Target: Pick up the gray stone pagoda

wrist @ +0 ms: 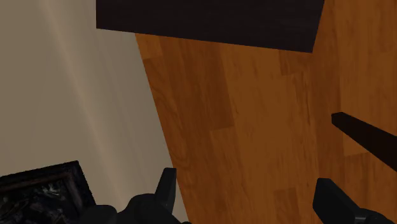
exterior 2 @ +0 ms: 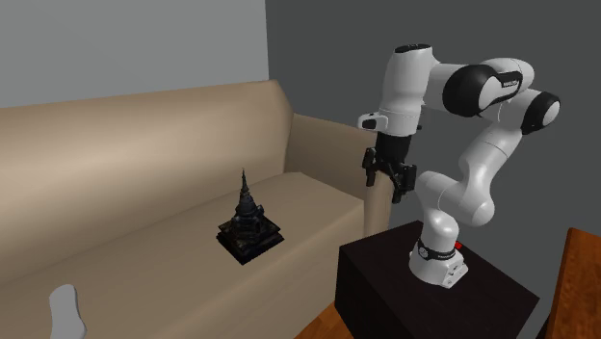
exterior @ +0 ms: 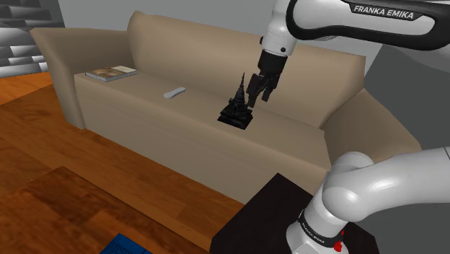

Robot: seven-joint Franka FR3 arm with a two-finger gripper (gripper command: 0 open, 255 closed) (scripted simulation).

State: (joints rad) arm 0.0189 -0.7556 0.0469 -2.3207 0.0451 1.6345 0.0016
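A dark grey, nearly black tiered pagoda (exterior: 238, 108) with a thin spire stands upright on its square base on the beige sofa seat (exterior: 144, 101). In the second exterior view the pagoda (exterior 2: 248, 223) is mid-seat, and my gripper (exterior 2: 393, 183) hangs in the air well to its right, toward the stand. In the shoulder view the gripper (exterior: 259, 95) appears just right of the spire. In the wrist view the gripper (wrist: 248, 191) is open with nothing between its fingers, over wooden floor past the seat's front edge. A corner of the pagoda's base (wrist: 41, 191) lies beside one finger.
A white remote (exterior: 174, 92) and a stack of books (exterior: 112, 72) lie farther along the seat. The dark stand (exterior 2: 433, 299) sits close to the sofa's front. A blue object (exterior: 126, 245) lies on the wooden table. A thin dark bar (wrist: 366, 137) crosses the floor.
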